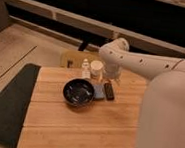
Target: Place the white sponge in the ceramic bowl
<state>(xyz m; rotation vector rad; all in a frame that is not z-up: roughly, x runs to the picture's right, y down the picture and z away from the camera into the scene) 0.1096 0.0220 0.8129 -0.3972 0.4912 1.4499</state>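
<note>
my arm (152, 63) comes in from the right, white and thick, and bends at a rounded joint over the far side of the wooden surface (79, 130). from that joint the last link drops straight down, and my hand (110, 80) hangs at its end, well above the surface and the far end of a small black device (109, 92) shaped like a remote. i cannot tell whether the hand is open or closed, because the wrist above it covers it from this side. i see nothing carried in it.

the white sponge (99, 92) lies flat on the surface, a small pale bluish pad. it sits between the ceramic bowl (78, 93) and the black device, close against the bowl's right rim. whether it touches the rim or the device i cannot tell. it is outside the bowl, a little to the left of my hand and nearer the camera.

the ceramic bowl stands upright near the middle of the surface, round, dark and glossy, with glints on its inside.

behind the bowl, toward the far edge, a small clear bottle (85, 69) with a white cap stands upright, and a white cup (96, 69) stands just beside it on the right, close to my arm's last link. a dark mat (7, 104) lies along the left side of the surface. a yellowish thing (71, 59) shows beyond the far edge.
</note>
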